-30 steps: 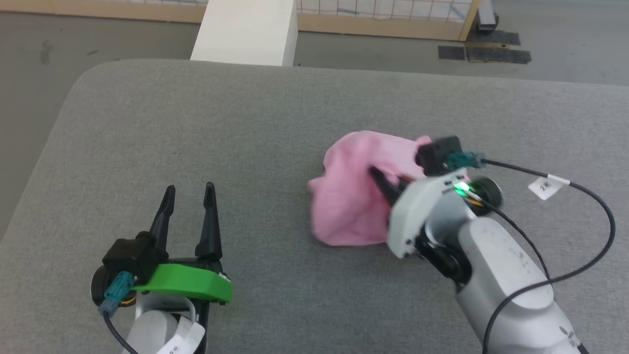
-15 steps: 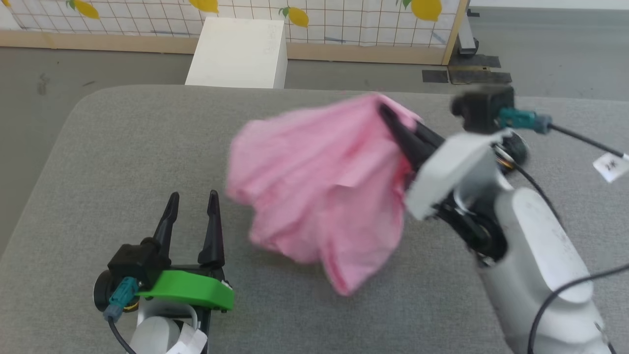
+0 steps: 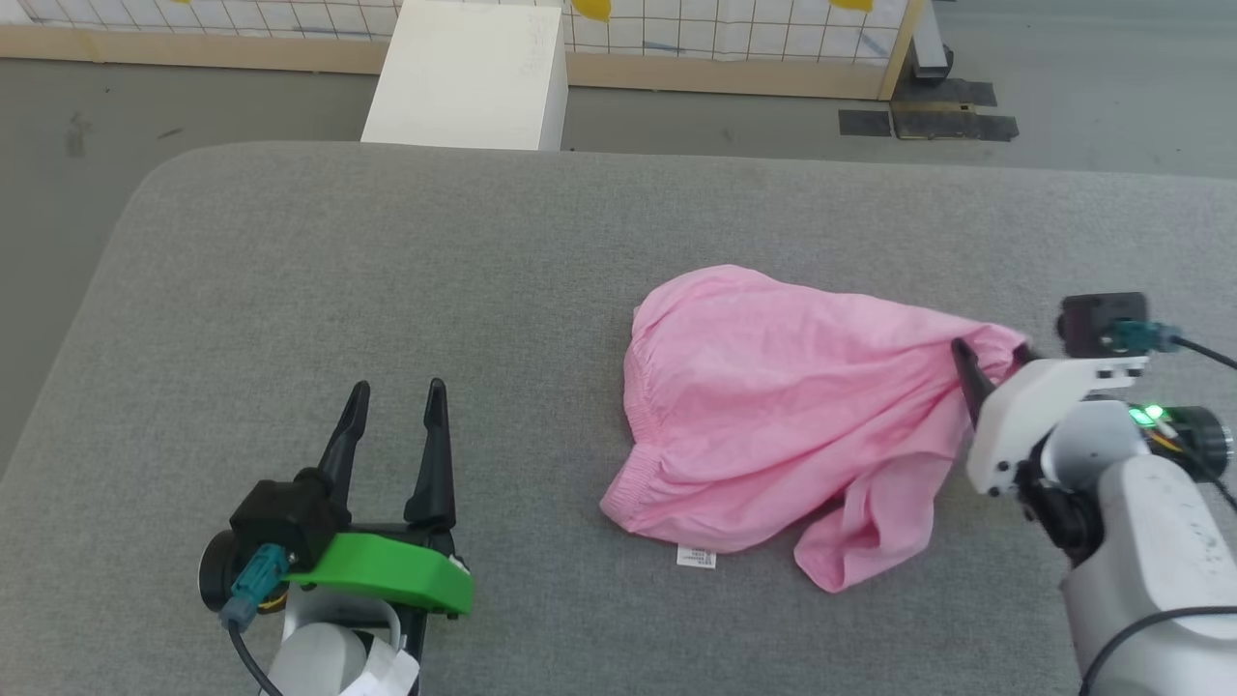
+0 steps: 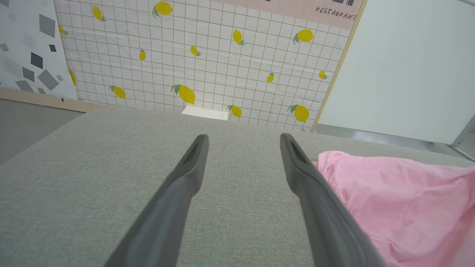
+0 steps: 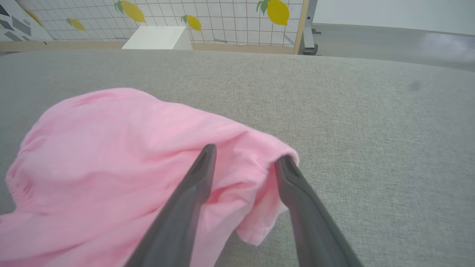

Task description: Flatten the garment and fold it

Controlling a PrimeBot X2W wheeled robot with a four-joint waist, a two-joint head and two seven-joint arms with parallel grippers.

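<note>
A pink garment (image 3: pixel 773 406) lies on a soft grey worktop (image 3: pixel 387 271), on the robot's right side. It is wrinkly and bunched up, not flat. A frilly hem runs down its left edge. A small white label (image 3: pixel 696 557) pokes out at the near edge and rests on the worktop. One floppy bit of the garment hangs toward the near side.

The right claw (image 5: pixel 245 152) is at the right end of the garment. Its two dark fingers are spread apart and are not squeezing. A corner of the pink cloth sits in the gap between them. That corner is lifted a little off the worktop.

The left claw (image 3: pixel 398 387) is well apart from the garment, on the near left. Its fingers are spread wide too and hold nothing. They point away from the robot, above the bare grey worktop.

Past the far edge is a white box (image 3: pixel 464 72) on the floor (image 3: pixel 97 106). Behind it is a wall with yellow lemons (image 4: pixel 207 66).
</note>
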